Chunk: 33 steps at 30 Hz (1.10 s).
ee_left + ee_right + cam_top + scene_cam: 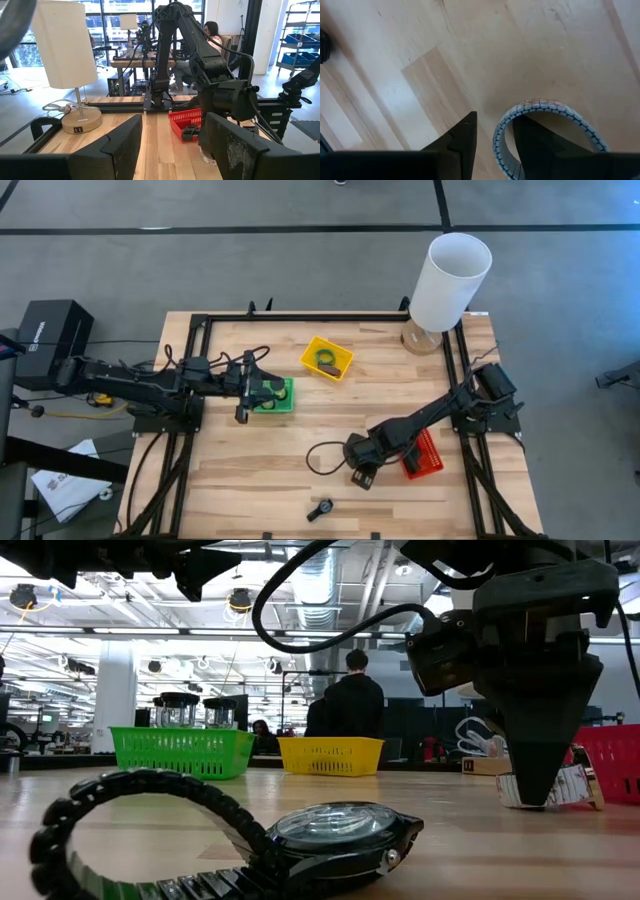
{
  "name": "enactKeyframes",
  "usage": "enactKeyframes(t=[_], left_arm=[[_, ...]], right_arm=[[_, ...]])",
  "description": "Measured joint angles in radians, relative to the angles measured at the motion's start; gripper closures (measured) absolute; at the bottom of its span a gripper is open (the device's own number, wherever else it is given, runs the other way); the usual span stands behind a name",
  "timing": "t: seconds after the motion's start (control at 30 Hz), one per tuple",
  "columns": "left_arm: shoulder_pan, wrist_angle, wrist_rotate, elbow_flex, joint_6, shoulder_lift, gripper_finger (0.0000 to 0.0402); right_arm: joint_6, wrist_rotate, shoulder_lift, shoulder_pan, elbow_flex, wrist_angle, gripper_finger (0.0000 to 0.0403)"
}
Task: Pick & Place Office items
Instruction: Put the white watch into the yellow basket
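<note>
Right claw (362, 477) is lowered to the desk (250, 480) near the front edge, just beside the red mesh tray (425, 457), which sits toward the right edge. Its fingers (462, 137) are seen straddling one wall of a whitish segmented band with dark lines between its links: one finger is placed inside the band and the other outside. The jaws are narrowed around that wall, though whether it is actually pinched cannot be told. In the low view the band (570, 785) is seen resting on the wood beneath the claw.

Left claw (243, 387) is held above the green mesh tray (283, 396), toward the left edge, with its jaws wide apart and nothing between them.

A black wristwatch (320, 509) is lain at the front edge of the desk, apart from both claws; in the low view it (330, 835) fills the foreground. A yellow mesh tray (327, 358) is set toward the back edge, with a green ring (324, 360) inside it. A tall white lamp (448, 280) is stood at the back right corner.
</note>
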Motion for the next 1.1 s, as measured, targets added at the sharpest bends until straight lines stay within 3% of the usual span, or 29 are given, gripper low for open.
enactKeyframes(t=[0.37,0.9,1.1], left_arm=[[0.0,0.0,0.0,0.0,0.0,0.0,0.0188],[0.0,0.0,0.0,0.0,0.0,0.0,0.0188],[0.0,0.0,0.0,0.0,0.0,0.0,0.0188]], right_arm=[[-0.008,0.058,0.001,0.001,0.002,0.013,0.0284],[-0.167,0.085,0.003,-0.012,0.001,0.098,0.0285],[-0.298,0.145,0.009,-0.03,0.001,0.166,0.0314]])
